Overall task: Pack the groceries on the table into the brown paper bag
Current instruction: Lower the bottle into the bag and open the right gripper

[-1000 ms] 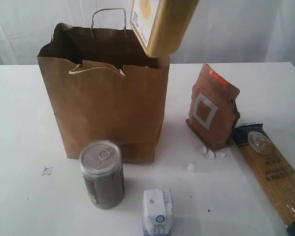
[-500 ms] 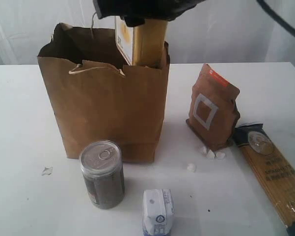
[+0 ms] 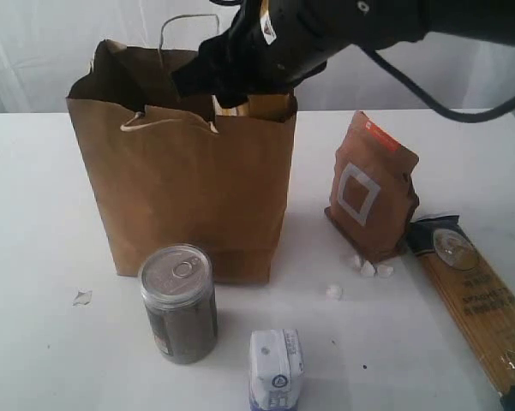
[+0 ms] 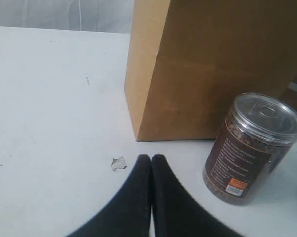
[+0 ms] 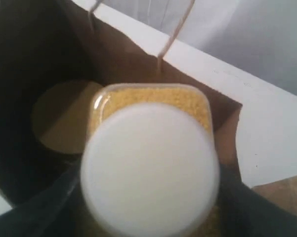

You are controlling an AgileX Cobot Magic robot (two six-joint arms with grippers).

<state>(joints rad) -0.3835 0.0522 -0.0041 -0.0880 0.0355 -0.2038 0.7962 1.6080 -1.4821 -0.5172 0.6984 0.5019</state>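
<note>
1. The right gripper (image 3: 240, 86) is reaching down over the mouth of the brown paper bag (image 3: 188, 188); its fingers are clasping the sides of the yellow bottle with white cap (image 5: 148, 168) and holding it upright
2. The bottle is sitting mostly below the bag's torn rim, toward the right side of the opening in the exterior view, with only a yellow sliver showing under the black gripper
3. In the right wrist view the white cap is facing the camera, and the gold lid of the clear jar with gold lid (image 5: 59, 116) is showing deeper inside the bag, beside the bottle
4. The left gripper (image 4: 151, 159) is hovering well above the table (image 3: 34, 257) with its two black fingers pressed together and gripping nothing; a small paper scrap (image 4: 118, 163) is lying on the table well beyond the tips
5. The pull-tab can (image 3: 178, 301) is standing upright in front of the bag, near it but apart
6. The small white carton (image 3: 275, 366) is standing on the table to the right of the can, nearer the exterior camera
7. The brown pouch with white square (image 3: 370, 187) is standing to the right of the bag, apart from it, with white crumbs (image 3: 368, 268) lying at its foot
8. The spaghetti pack (image 3: 476, 308) is lying flat near the table's right edge, its far end just beside the pouch's base
</note>
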